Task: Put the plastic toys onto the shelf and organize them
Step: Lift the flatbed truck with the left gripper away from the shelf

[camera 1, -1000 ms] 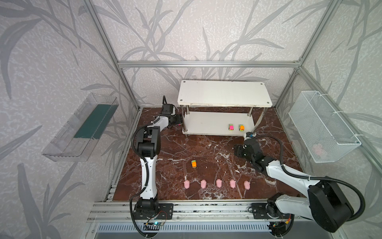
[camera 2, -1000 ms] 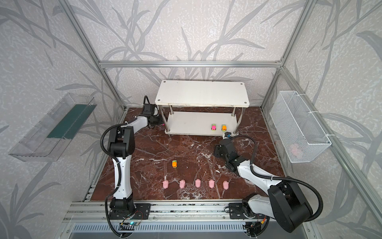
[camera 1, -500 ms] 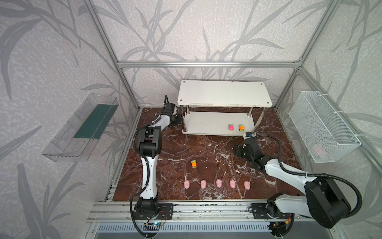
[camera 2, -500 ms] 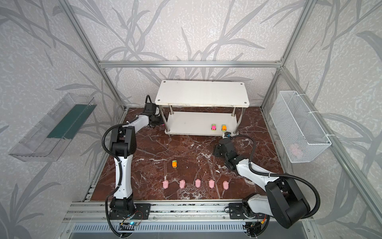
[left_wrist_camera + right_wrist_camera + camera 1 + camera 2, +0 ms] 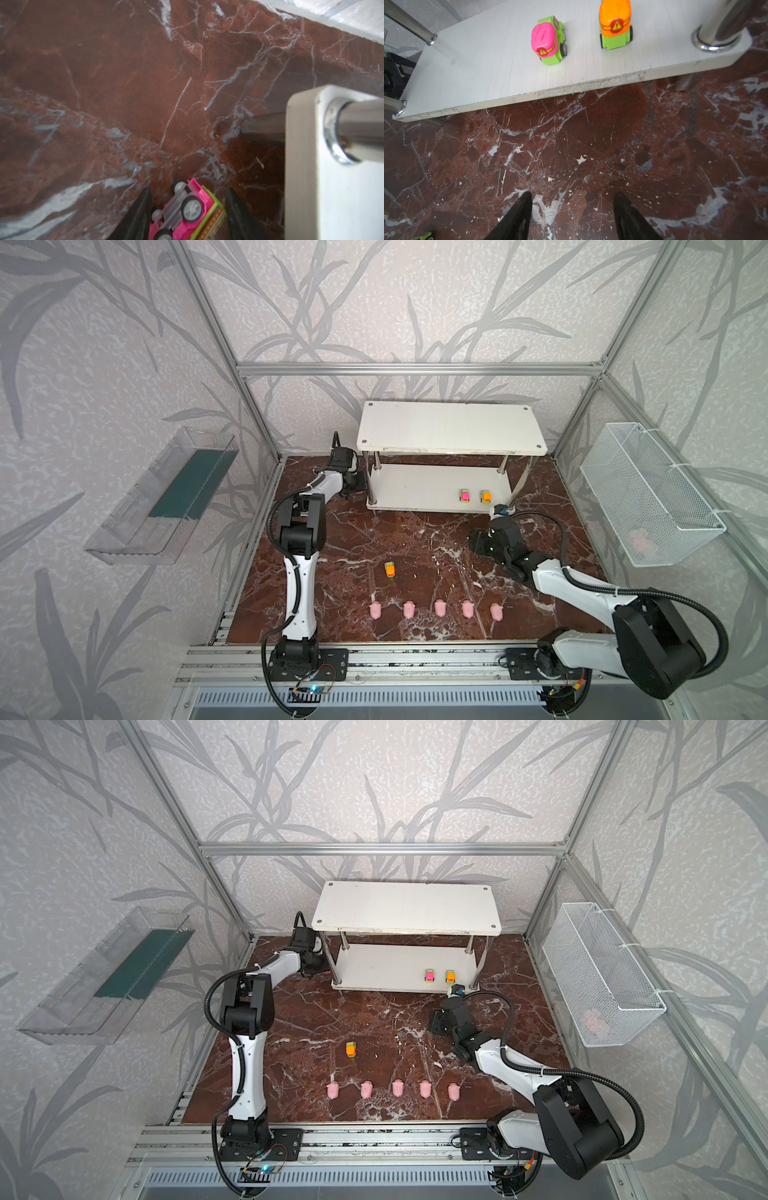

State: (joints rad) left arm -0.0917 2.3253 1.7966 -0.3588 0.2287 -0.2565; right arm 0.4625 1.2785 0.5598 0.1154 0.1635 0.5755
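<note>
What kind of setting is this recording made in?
Likely a lab robot cell, not a home: aluminium frame holding wallpapered panels, two arms bolted to a front rail, and a marble-pattern board as tabletop.

Bare bench (image 5: 415, 539) lies mid-frame below the shelf (image 5: 451, 427). Pigs (image 5: 439, 608) line the lower frame; chrome posts (image 5: 361, 126) flank the shelf's lower tier.

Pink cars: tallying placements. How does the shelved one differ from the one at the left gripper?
The shelved pink car stands on wheels; the loose pink car is tipped, underside showing. The shelved one sits on the shelf's lower tier; the loose one is off it, between the left gripper's fingers. Both are pink and green.
</note>
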